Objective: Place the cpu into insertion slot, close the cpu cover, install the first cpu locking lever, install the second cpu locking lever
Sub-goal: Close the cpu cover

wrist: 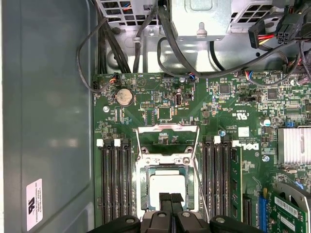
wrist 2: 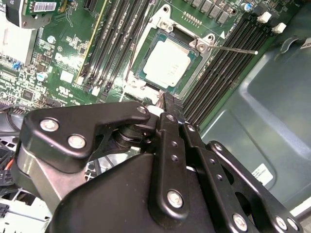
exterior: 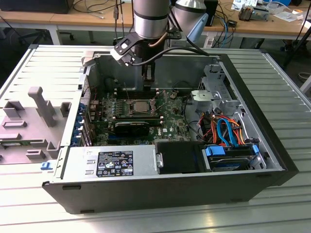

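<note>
Inside the computer case, jaws hang shut above the seated cpu; likely light, fragile, held by edges

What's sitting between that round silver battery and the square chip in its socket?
In the first wrist view, the cpu cover, a thin silver frame, lies between the coin battery and the cpu, with green board showing through its window.

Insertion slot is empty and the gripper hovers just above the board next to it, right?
Not empty: the cpu lies in the insertion slot, as the second wrist view shows. The gripper hovers well above the cpu, not just above the board next to it.
</note>
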